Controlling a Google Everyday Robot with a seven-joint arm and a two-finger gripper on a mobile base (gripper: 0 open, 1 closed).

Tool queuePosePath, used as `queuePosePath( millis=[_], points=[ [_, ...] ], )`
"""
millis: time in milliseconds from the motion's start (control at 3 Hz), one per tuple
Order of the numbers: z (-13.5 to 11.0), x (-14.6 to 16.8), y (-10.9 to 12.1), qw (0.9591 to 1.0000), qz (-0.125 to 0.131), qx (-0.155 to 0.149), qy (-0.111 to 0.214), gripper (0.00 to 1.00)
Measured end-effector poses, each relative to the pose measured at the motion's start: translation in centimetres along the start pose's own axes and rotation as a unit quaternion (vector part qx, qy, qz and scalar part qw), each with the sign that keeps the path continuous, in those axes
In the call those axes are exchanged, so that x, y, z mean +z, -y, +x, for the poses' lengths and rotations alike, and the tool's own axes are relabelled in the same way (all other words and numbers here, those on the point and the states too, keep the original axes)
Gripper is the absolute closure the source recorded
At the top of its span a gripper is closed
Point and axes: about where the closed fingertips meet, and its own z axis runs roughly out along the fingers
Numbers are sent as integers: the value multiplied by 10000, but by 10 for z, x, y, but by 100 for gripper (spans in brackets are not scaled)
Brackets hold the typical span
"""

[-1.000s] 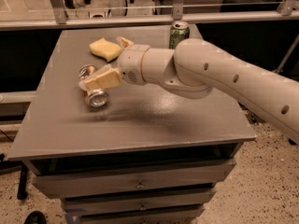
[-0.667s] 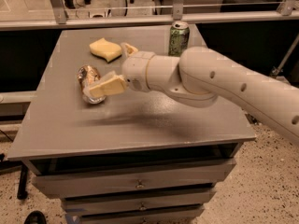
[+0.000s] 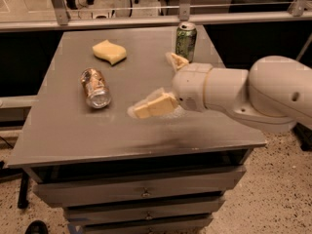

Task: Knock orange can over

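The orange can [image 3: 95,87] lies on its side on the left part of the grey table [image 3: 68,130], its silver top toward the front. My gripper [image 3: 163,84] is open and empty, well to the right of the can and apart from it. One finger [image 3: 152,106] points toward the front left and the other finger [image 3: 178,61] toward the back. The big white arm [image 3: 258,94] comes in from the right.
A green can [image 3: 185,41] stands upright at the back of the table, just behind my gripper. A yellow sponge [image 3: 109,51] lies at the back left. Drawers [image 3: 141,193] sit under the tabletop. A glass rail [image 3: 146,19] runs behind the table.
My gripper has drawn back to the right, away from the orange can. The can now lies alone on its side on the left.
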Motion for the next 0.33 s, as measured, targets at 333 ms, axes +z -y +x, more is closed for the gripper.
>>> queuePosePath(
  millis=[333],
  points=[
    [2,-62,-8,9995,256,-12,-208,0]
  ],
)
